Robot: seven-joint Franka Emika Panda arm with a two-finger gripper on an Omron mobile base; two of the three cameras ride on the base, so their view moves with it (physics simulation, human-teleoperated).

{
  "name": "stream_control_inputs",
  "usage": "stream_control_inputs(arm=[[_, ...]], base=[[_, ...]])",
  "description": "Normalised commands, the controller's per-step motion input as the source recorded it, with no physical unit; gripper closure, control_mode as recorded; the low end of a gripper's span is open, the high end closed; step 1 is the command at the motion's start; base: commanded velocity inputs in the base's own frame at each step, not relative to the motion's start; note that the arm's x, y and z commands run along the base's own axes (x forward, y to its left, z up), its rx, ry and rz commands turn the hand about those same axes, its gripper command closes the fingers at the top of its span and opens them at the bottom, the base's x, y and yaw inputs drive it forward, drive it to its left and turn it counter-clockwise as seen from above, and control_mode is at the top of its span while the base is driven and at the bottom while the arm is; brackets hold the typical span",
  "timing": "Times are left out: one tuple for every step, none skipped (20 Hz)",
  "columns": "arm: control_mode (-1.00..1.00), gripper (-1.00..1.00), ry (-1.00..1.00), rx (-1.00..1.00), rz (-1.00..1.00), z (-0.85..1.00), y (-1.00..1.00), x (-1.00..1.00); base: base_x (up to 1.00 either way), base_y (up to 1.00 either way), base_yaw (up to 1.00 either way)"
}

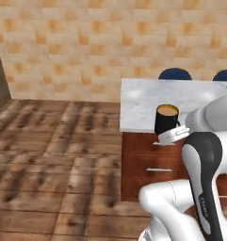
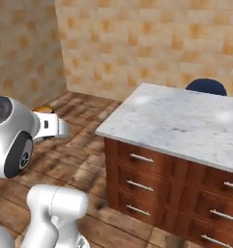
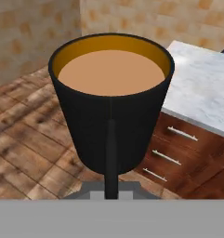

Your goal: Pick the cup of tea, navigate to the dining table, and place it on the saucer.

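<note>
One cup of tea (image 3: 111, 107) clamped by handle in closed gripper (image 3: 111, 188), kept upright against spilling | carried above floor, short of counter (image 2: 185, 121) ahead-right | saucer unseen, approach pending

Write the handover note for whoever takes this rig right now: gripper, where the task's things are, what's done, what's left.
Gripper: shut on the cup of tea by its handle, cup upright and full.
Cup is carried in the air, off the floor, near the corner of the dining table.
Saucer: not made out on the marble from here.
Done: pick-up.
Left: finish the drive up to the table, find the saucer, set the cup on it, release.
</note>
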Motion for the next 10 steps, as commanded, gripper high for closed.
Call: stream_control_inputs(arm=[[1.00, 1.00, 0.00, 0.00, 0.00, 0.00, 0.00, 0.00], [1.00, 1.00, 0.00, 0.00, 0.00, 0.00, 0.00, 0.00], [1.00, 1.00, 0.00, 0.00, 0.00, 0.00, 0.00, 0.00], [1.00, 1.00, 0.00, 0.00, 0.00, 0.00, 0.00, 0.00], [1.00, 1.00, 0.00, 0.00, 0.00, 0.00, 0.00, 0.00], [1.00, 1.00, 0.00, 0.00, 0.00, 0.00, 0.00, 0.00], [1.00, 1.00, 0.00, 0.00, 0.00, 0.00, 0.00, 0.00], [1.00, 1.00, 0.00, 0.00, 0.00, 0.00, 0.00, 0.00], [1.00, 1.00, 0.00, 0.00, 0.00, 0.00, 0.00, 0.00], [1.00, 1.00, 0.00, 0.00, 0.00, 0.00, 0.00, 0.00]], base=[[0.00, 0.16, -0.87], [0.00, 0.14, -0.86], [0.00, 0.14, -0.85], [0.00, 0.09, -0.83], [0.00, 0.06, -0.83], [0.00, 0.08, -0.82], [0.00, 0.10, -0.81], [0.00, 0.19, -0.78], [-0.05, 0.23, -0.75], [-0.05, 0.21, -0.72]])
